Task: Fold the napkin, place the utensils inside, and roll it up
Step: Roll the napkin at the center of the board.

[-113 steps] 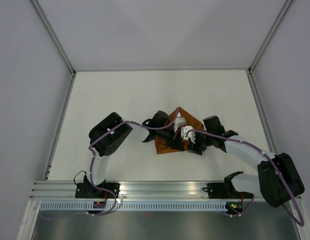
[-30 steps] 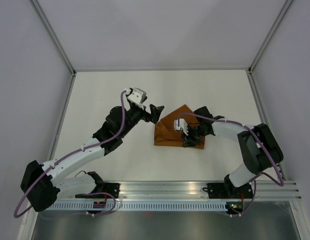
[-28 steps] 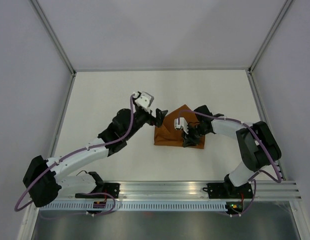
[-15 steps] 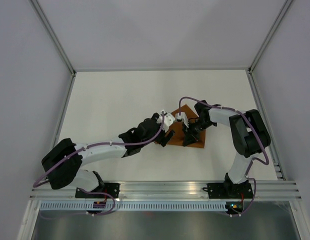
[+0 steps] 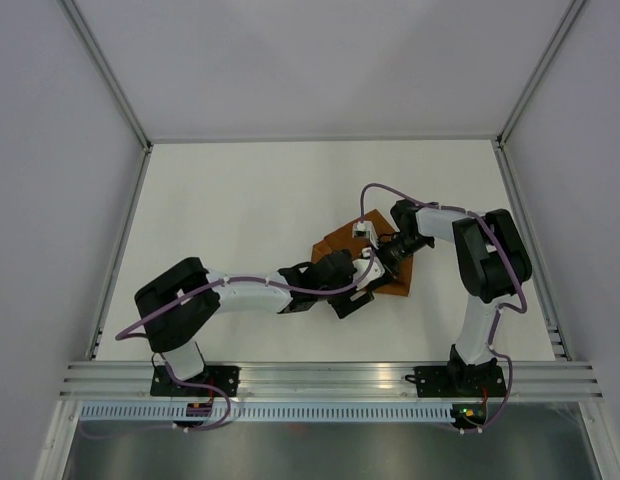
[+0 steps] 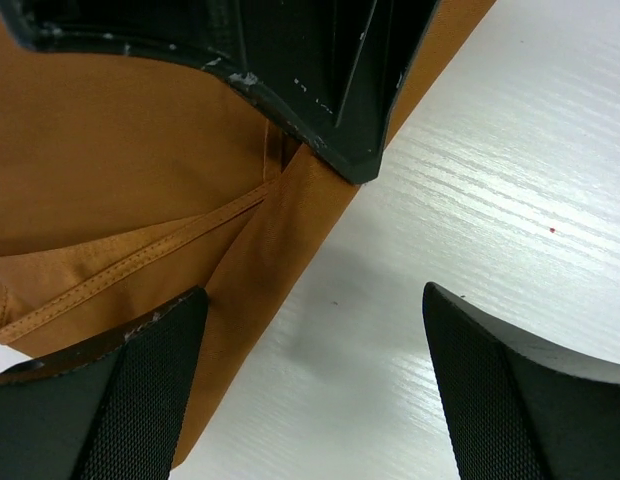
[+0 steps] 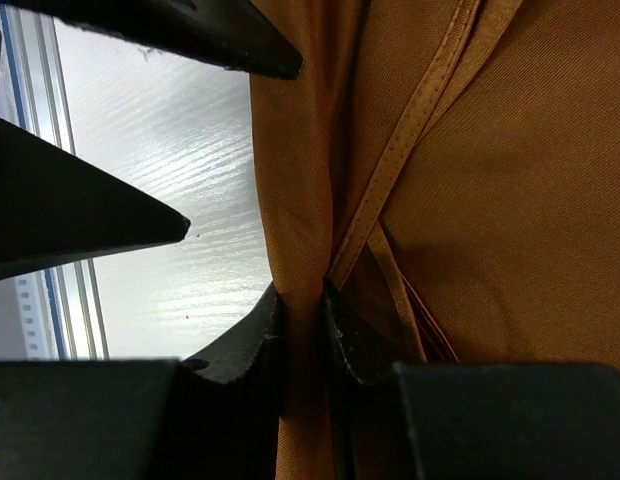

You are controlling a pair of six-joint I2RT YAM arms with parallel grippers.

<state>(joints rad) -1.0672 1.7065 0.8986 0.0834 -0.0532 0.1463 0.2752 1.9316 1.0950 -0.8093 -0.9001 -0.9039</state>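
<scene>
stage: folding, napkin bunched, not flat | my right tool pinching a raised fold of the rust-orange cloth napkin | my left tool spread wide, straddling napkin edge over white table | utensils not visible; placing and rolling left

The rust-orange cloth napkin lies folded and creased, stitched hems showing, right of the desk's centre, one fold bunched into a ridge.

The napkin is finely woven cloth with a faint sheen and stitched hems. The table is white, faintly grained and slightly glossy. The left gripper has matt black fingers, probably plastic, with mesh-textured faces. The near rail is brushed metal.
</scene>
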